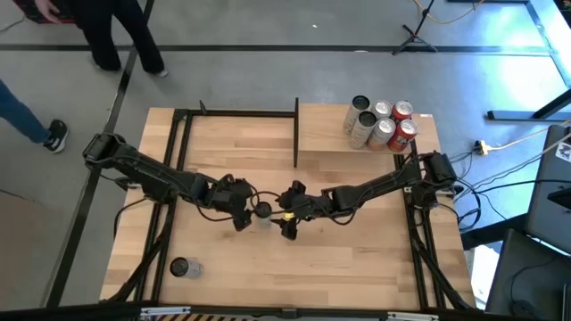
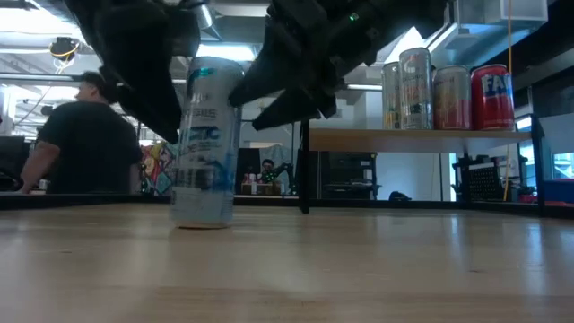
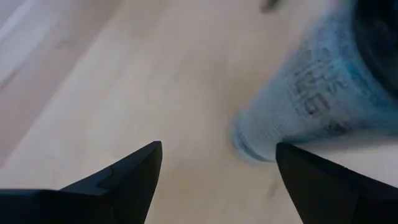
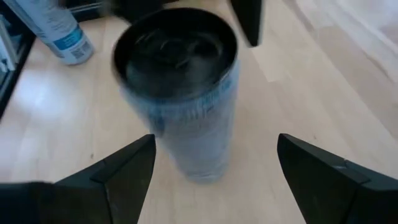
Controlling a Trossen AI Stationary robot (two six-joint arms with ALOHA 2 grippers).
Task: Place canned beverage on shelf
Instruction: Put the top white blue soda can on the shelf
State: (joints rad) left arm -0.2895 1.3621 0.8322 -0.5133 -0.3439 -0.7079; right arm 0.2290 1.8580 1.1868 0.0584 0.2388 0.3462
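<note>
High view: pale-blue can (image 1: 262, 212) stood mid-table between left gripper (image 1: 241, 210) and right gripper (image 1: 287, 219); shelf (image 1: 368, 134) at 1 o'clock. Low view: can upright on table. Wrist views: both jaws wide, empty.

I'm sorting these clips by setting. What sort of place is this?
Probably a robotics lab or workshop: a plank-patterned wooden table on a black metal frame, black camera stands and cables on a grey concrete floor, and a person in a dark shirt at benches behind.
</note>
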